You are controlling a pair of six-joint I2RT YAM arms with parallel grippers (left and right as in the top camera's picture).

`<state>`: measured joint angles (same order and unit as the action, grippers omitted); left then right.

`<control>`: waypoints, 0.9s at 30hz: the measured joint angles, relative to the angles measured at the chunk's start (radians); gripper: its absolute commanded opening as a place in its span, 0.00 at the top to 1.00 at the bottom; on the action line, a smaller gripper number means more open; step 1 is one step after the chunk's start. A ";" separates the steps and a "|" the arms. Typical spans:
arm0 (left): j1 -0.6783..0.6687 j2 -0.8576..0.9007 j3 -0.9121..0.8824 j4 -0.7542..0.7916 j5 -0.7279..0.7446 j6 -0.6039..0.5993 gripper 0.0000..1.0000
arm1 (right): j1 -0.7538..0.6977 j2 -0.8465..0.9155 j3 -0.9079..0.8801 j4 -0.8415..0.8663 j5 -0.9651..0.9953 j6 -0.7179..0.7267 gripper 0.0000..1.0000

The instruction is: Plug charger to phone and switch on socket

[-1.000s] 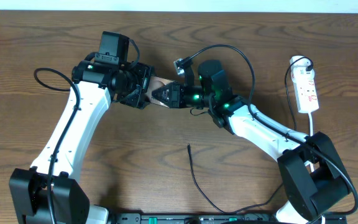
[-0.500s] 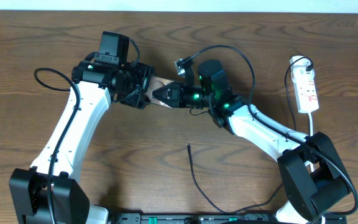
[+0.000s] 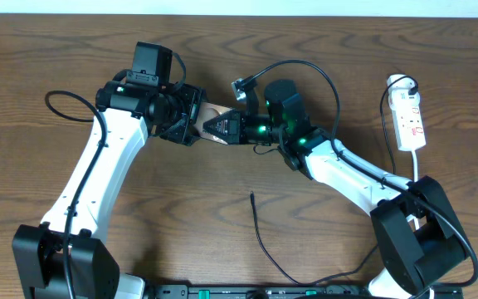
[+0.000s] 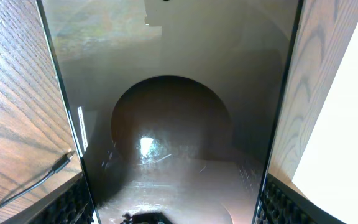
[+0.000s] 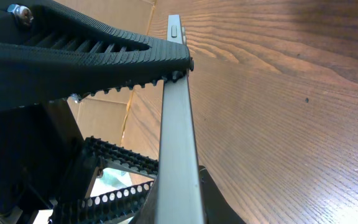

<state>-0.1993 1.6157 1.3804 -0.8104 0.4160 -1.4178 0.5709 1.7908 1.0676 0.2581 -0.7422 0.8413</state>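
Note:
The phone is held off the table between both arms, only a brownish strip of it showing from above. My left gripper is shut across its width; in the left wrist view the dark screen with its brown oval fills the space between my finger pads. My right gripper is shut on the phone's other end; in the right wrist view the phone is edge-on between my jaws. The charger lies loose on the table, its tip pointing away from me. The socket lies at the far right.
The socket's white cord runs down past the right arm's base. The charger tip also shows in the left wrist view, on the wood below the phone. A black cable loops over the right arm.

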 measured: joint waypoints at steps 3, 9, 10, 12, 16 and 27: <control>0.000 0.000 0.000 0.000 0.000 0.000 0.43 | 0.000 0.000 0.000 0.000 0.000 0.000 0.99; 0.000 0.000 0.000 0.006 0.003 0.003 0.12 | 0.000 0.000 0.000 -0.004 -0.002 0.009 0.99; 0.000 0.000 0.000 0.006 0.004 0.005 0.12 | 0.000 0.000 0.000 -0.006 -0.002 0.011 0.99; 0.000 0.000 0.000 0.007 0.004 0.009 0.12 | 0.000 0.000 0.000 -0.007 -0.002 0.018 0.99; 0.007 0.000 0.000 0.019 0.032 0.019 0.12 | -0.014 0.001 0.000 -0.009 0.000 0.033 0.99; 0.116 0.000 0.000 0.082 0.262 0.193 0.12 | -0.172 0.003 0.000 -0.015 0.090 0.219 0.99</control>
<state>-0.0834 1.6154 1.3804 -0.7280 0.6777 -1.2247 0.3988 1.7935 1.0672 0.2428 -0.6521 1.0599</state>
